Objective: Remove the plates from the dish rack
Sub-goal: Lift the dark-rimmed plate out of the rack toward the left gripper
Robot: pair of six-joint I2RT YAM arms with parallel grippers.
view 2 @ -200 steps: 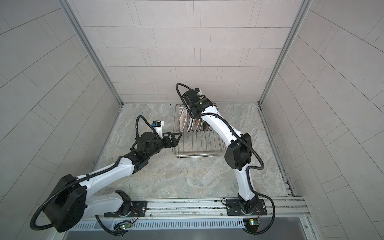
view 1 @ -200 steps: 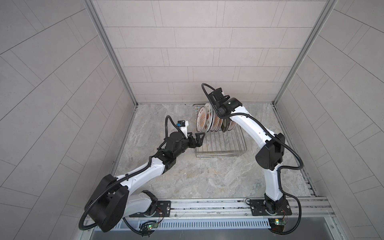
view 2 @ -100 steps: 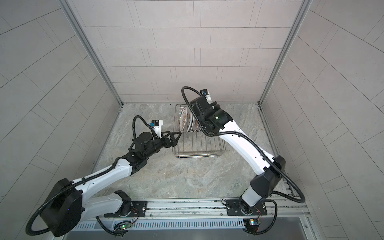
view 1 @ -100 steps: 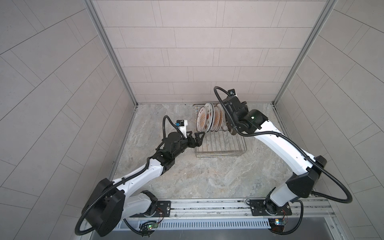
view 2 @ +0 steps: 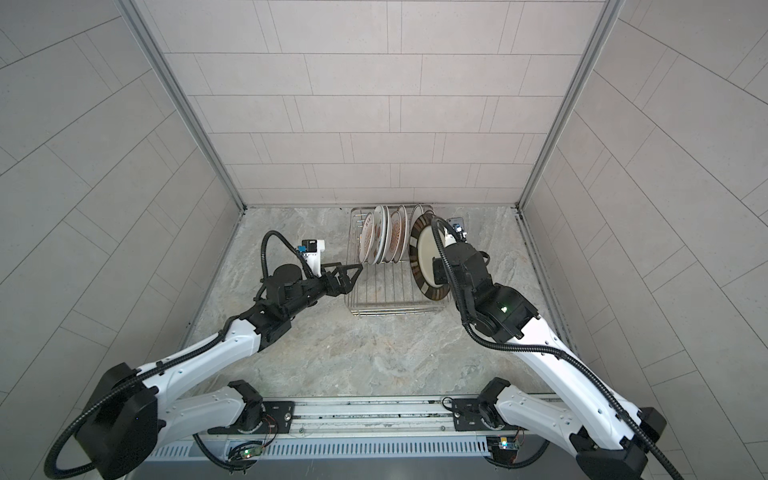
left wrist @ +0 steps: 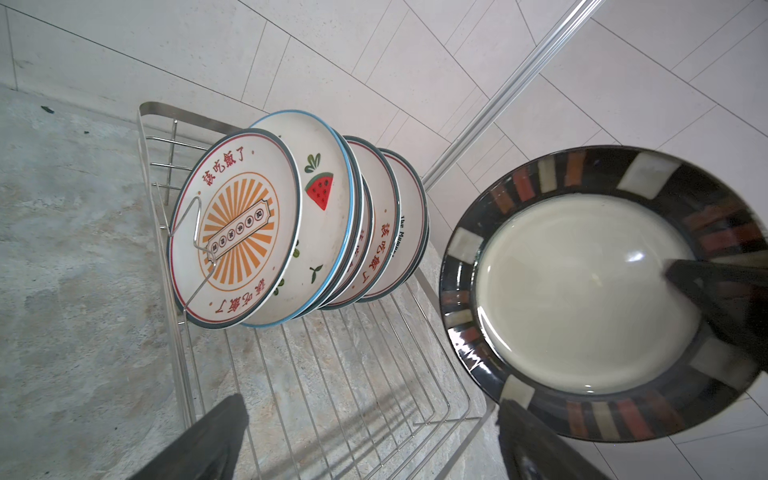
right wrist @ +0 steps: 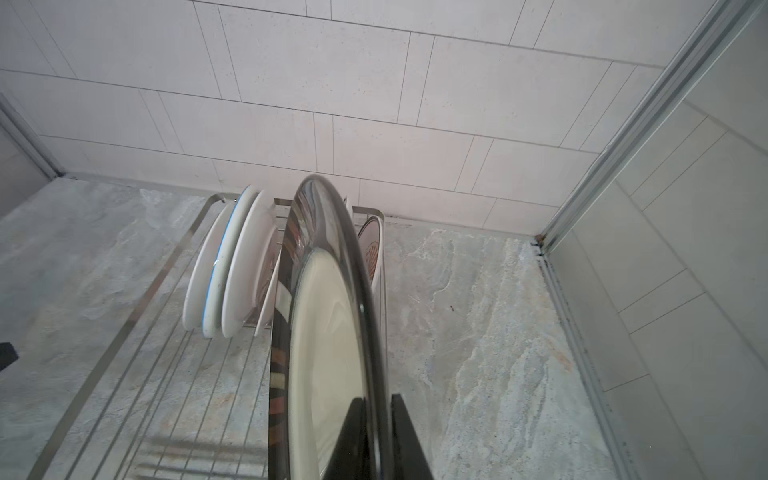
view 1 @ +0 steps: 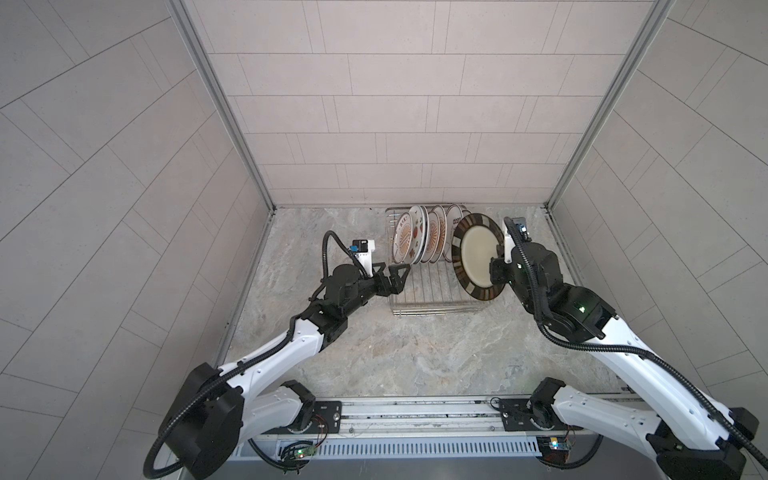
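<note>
R pincer [view 1: 497,271] clamped on the rim of the big dark plate [view 1: 478,255], cream centre, held on edge over the rack's [view 1: 432,305] right side, apart from the rest. Rack sits by the tabletop's [view 1: 415,353] far edge, a bit right of mid. Other plates [view 1: 415,239] stand packed in a row at the rack's far end: sunburst plate [left wrist: 232,232] at the left end, watermelon plate [left wrist: 324,216] next. L pincer [view 1: 394,275] spread wide, nothing in it, hovering at the rack's left side.
</note>
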